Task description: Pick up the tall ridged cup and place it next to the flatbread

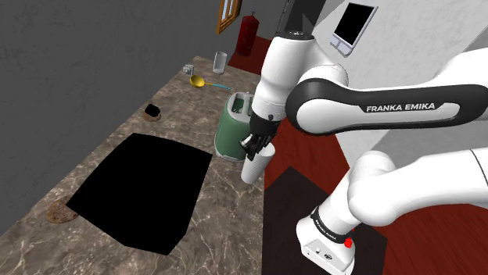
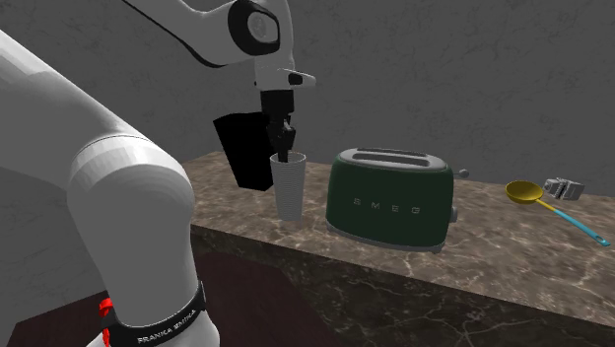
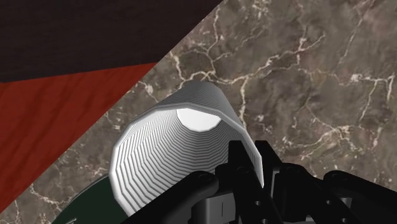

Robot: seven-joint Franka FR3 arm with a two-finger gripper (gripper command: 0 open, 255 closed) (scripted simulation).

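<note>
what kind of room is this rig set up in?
Most likely a home kitchen: a marble-patterned countertop, a dark green toaster standing on it beside a white ridged cup, and a yellow spoon further along.

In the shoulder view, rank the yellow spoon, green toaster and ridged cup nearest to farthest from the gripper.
1. ridged cup, at the gripper
2. green toaster, beside the cup
3. yellow spoon, far back on the counter
</note>
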